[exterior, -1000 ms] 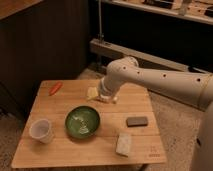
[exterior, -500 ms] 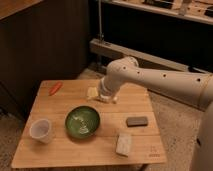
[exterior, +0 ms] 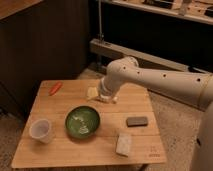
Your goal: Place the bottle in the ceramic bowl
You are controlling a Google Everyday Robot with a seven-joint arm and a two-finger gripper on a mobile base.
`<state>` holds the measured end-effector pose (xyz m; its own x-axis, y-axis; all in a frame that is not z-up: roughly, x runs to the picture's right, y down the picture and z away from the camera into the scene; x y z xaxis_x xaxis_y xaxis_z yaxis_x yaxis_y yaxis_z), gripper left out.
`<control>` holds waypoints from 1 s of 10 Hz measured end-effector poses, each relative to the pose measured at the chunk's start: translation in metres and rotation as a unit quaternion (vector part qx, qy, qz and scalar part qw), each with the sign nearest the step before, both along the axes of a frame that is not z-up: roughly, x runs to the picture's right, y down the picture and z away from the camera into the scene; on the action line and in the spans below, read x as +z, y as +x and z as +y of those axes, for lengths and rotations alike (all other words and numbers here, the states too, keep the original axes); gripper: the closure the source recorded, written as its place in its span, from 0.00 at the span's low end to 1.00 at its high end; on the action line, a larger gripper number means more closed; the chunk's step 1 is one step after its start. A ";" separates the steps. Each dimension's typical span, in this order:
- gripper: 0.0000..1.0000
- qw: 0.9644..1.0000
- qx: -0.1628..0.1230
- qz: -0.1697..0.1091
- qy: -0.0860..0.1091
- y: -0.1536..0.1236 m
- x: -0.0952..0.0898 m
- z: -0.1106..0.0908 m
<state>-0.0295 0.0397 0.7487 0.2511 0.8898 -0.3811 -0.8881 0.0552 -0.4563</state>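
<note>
The bottle [exterior: 92, 92], small and pale yellowish, is on the wooden table [exterior: 60, 150] near its far edge. My gripper [exterior: 105, 97] is at the end of the white arm [exterior: 150, 80] and sits right beside the bottle, on its right, high over the table. The ceramic bowl [exterior: 82, 121], dark green with pale markings inside, stands in front of the bottle toward the table's middle. Nothing else is in it.
A translucent white cup [exterior: 41, 130] stands at the front left. An orange-red item [exterior: 55, 88] lies at the far left. A dark flat block [exterior: 136, 121] and a pale rectangular block [exterior: 123, 143] lie right of the bowl. A dark wall and shelving stand behind.
</note>
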 end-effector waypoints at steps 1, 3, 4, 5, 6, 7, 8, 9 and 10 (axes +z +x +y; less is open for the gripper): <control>0.20 1.000 0.000 0.000 0.000 0.000 0.000 0.000; 0.20 1.000 0.001 0.000 0.000 0.000 0.000 -0.001; 0.20 1.000 -0.001 -0.002 0.001 0.000 0.001 -0.004; 0.20 1.000 -0.007 -0.008 0.004 0.002 0.004 -0.013; 0.20 1.000 -0.012 -0.014 0.006 0.005 0.011 -0.024; 0.20 1.000 -0.014 -0.015 0.006 0.007 0.013 -0.027; 0.20 1.000 -0.016 -0.020 0.008 0.007 0.013 -0.032; 0.20 1.000 -0.015 -0.022 0.008 0.008 0.013 -0.033; 0.20 1.000 -0.015 -0.024 0.007 0.010 0.014 -0.037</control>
<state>-0.0195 0.0030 0.7630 0.2947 0.8870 -0.3554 -0.8631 0.0875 -0.4974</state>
